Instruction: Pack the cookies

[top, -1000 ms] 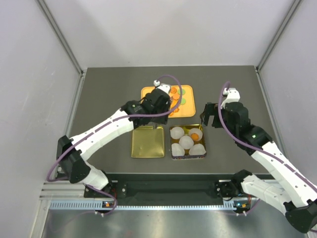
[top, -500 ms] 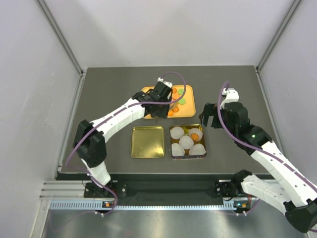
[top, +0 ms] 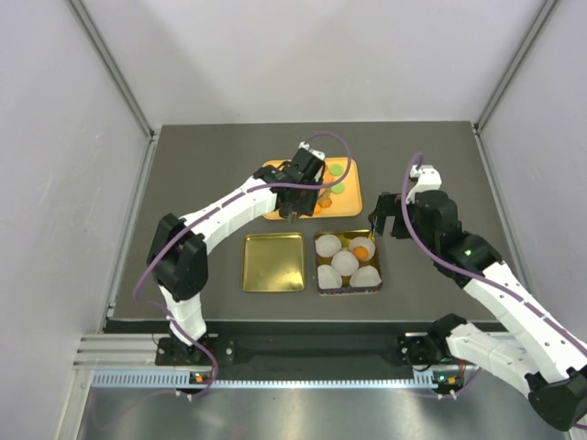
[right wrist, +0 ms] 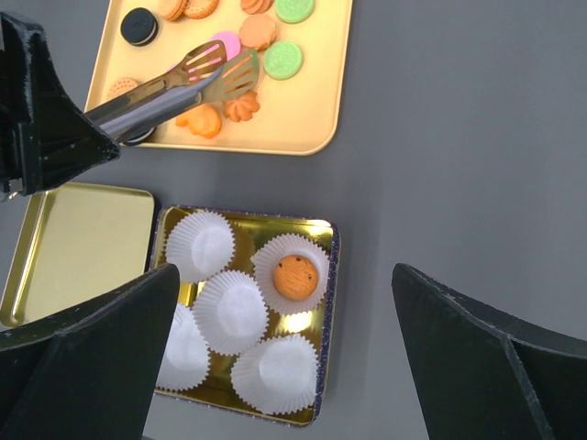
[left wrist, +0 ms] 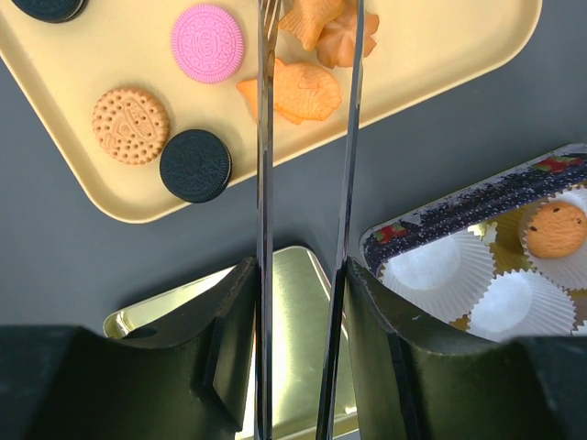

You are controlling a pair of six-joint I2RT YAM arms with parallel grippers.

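Gripping one pair of metal tongs [left wrist: 265,137] in the left gripper [left wrist: 298,275], handles pinched between both fingers [left wrist: 229,339]. Keeps the two slotted tips apart, nothing between them, over the middle of the orange tray, by the pink cookies. Reaches in from the bench's [top: 440,165] near-left corner, arm stretched long, wrist tipped down. Spreads the right gripper [top: 387,222] wide, nothing in it, by the far right corner of the tin [right wrist: 327,302], elbow bent, base at the near-right corner. Counts roughly a dozen cookies [right wrist: 282,60] on the one tray toward the far edge: two green, two black, two pink, the rest orange or tan. Shows one open tin mid-bench with five white paper cups [right wrist: 229,312], one orange cookie [right wrist: 295,276] in the far right cup alone. Sets one gold lid [right wrist: 83,247] just left of the tin.
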